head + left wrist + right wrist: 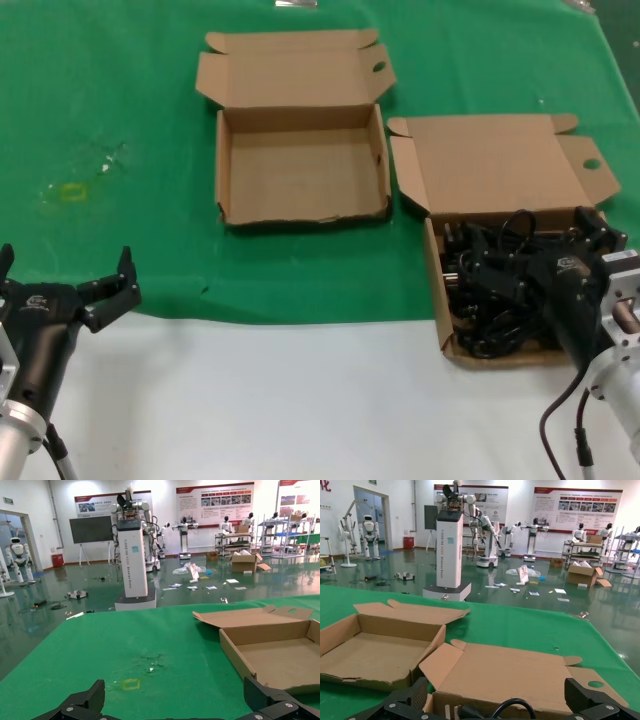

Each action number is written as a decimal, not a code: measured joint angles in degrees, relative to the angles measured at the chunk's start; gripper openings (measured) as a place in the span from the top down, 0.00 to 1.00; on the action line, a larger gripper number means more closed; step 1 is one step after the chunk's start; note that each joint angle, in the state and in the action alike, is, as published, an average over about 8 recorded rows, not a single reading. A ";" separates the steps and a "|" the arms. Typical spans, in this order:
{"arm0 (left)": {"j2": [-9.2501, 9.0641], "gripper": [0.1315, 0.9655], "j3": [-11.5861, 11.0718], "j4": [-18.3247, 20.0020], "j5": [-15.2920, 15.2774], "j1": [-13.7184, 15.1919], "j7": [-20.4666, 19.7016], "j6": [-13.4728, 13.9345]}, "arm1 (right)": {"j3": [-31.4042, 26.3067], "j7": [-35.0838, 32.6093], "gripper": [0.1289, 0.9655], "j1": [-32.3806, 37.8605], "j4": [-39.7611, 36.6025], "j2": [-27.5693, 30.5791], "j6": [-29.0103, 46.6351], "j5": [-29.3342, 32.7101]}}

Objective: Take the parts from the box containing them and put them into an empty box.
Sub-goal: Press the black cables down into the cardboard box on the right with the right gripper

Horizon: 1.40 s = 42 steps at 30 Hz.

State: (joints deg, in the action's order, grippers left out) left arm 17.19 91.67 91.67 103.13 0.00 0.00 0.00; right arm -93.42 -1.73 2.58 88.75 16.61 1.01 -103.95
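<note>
Head view: illumination is even, diffuse and from overhead. The green cloth (pixel 300 270) shows no hot spots. The white table strip (pixel 300 400) at 6 o'clock is the brightest area, without glare. Shadows are soft and short: a narrow dark band runs along the 6 o'clock edge of the empty box (pixel 300 165), and its inner walls shade the tray floor lightly. The cords (pixel 500 290) read as a dark mass with little surface detail.

Wrist views: the hall is brightly lit. The glossy floor (pixel 200 580) mirrors the stands and wall panels as pale streaks. The doorway (pixel 370 520) at 10 o'clock is bright.
</note>
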 joint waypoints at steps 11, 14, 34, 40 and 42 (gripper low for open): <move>0.00 0.00 0.00 0.00 0.00 0.00 0.00 0.00 | 0.00 0.00 0.00 0.00 0.00 0.00 0.00 0.00; 0.00 0.00 0.00 0.00 0.00 0.00 0.00 0.00 | 0.00 0.00 0.00 0.00 0.00 0.00 0.00 0.00; 0.00 0.02 0.00 0.00 0.00 0.00 0.00 0.00 | 0.00 0.00 0.00 0.00 0.00 0.00 0.00 0.00; 0.00 0.10 0.00 0.00 0.00 0.00 0.00 0.00 | -0.08 0.16 0.00 0.08 -0.10 0.17 0.38 -0.18; 0.00 0.13 0.00 0.00 -0.01 0.00 0.00 0.00 | -0.40 0.37 0.00 0.21 -0.18 0.53 0.46 -0.37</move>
State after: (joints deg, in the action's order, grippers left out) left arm 17.19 91.67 91.67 103.13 0.00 0.00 0.00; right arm -93.82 -1.35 2.79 88.58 17.14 1.47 -104.32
